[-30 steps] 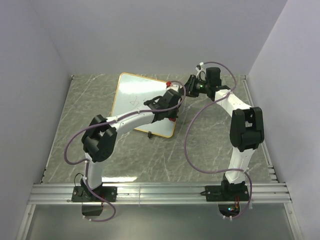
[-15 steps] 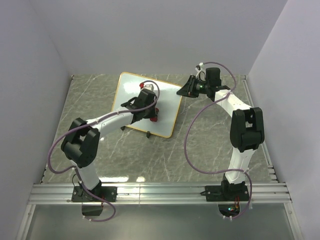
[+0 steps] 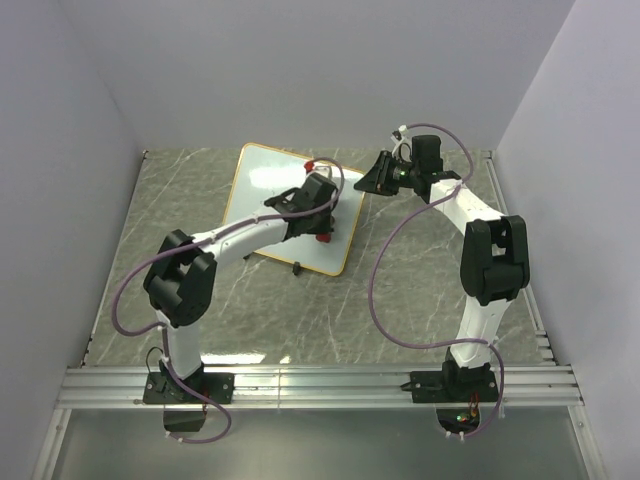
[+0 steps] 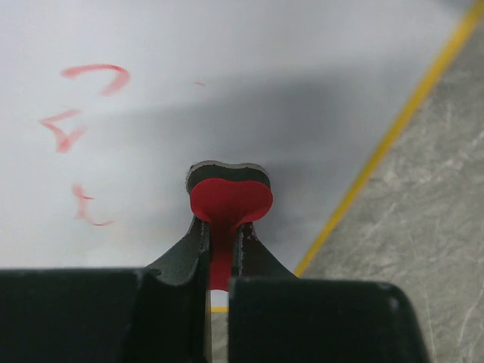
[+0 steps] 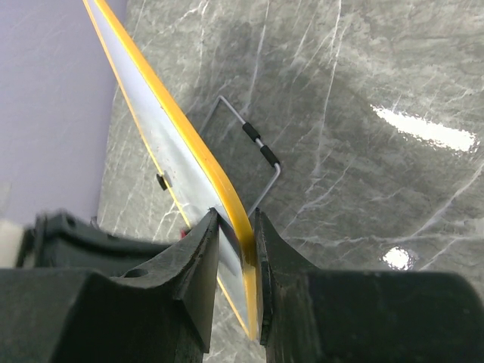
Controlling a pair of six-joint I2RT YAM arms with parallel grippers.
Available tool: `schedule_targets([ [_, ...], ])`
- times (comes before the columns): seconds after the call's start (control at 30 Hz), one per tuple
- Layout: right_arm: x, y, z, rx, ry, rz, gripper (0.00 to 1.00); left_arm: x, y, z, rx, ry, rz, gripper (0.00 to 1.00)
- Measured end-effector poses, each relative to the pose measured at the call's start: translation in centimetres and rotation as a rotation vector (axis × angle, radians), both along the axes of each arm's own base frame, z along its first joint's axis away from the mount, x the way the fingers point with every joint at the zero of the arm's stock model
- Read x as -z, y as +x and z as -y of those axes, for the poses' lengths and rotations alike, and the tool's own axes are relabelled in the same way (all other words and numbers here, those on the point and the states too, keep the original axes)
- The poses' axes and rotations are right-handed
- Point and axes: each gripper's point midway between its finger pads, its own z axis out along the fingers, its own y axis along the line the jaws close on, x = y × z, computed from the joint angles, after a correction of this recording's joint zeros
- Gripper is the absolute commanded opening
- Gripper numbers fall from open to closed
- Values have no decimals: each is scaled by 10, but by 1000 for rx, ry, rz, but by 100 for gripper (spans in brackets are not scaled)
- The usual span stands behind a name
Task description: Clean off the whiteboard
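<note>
The whiteboard (image 3: 262, 185) is propped at a tilt at the back of the table. In the left wrist view its white face (image 4: 302, 68) bears red marks (image 4: 64, 128) on the left, with its yellow rim (image 4: 393, 128) on the right. My left gripper (image 3: 318, 222) (image 4: 223, 227) is shut on the red bone-shaped eraser (image 4: 231, 200), whose far end is on the board's face. My right gripper (image 3: 375, 178) (image 5: 236, 227) is shut on the board's yellow rim (image 5: 189, 128) at its right corner.
A grey wire stand (image 5: 261, 151) props the board from behind. A small black clip (image 5: 162, 181) sits on the board's edge; it also shows in the top view (image 3: 298, 268). Grey marble tabletop (image 3: 420, 280) lies around the board, with walls on three sides.
My left gripper swept the eraser left across the board, then came back partway to the right. The right gripper and the board have not moved.
</note>
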Motion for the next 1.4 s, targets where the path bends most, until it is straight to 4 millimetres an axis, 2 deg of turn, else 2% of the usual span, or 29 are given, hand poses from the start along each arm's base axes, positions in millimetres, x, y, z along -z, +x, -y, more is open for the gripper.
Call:
schedule_targets([
  [0.13, 0, 0, 0, -1, -2, 2, 0, 2, -9, 18, 42, 4, 5, 0],
  [0.3, 0, 0, 0, -3, -3, 10, 0, -2, -2, 16, 42, 5, -26, 0],
  [0.43, 1, -1, 0, -3, -2, 6, 0, -21, 27, 7, 9, -30, -12, 0],
  [0.57, 3, -2, 0, 5, 0, -12, 0, -42, 72, -16, -64, -62, 38, 0],
  [0.63, 4, -3, 1, 11, 0, -25, 0, -48, 87, -26, -93, -70, 54, 0],
  [0.8, 6, -5, 1, 15, -2, -43, 0, -46, 97, -42, -130, -75, 68, 0],
  [0.97, 6, -9, 1, 10, -2, -58, 0, -35, 79, -54, -138, -68, 73, 0],
  [1.27, 5, -12, 0, -7, 0, -60, 0, 13, 6, -78, -107, -5, -21, 0],
  [1.4, 5, -12, 0, -8, 0, -56, 0, 24, -12, -76, -81, 9, -47, 0],
])
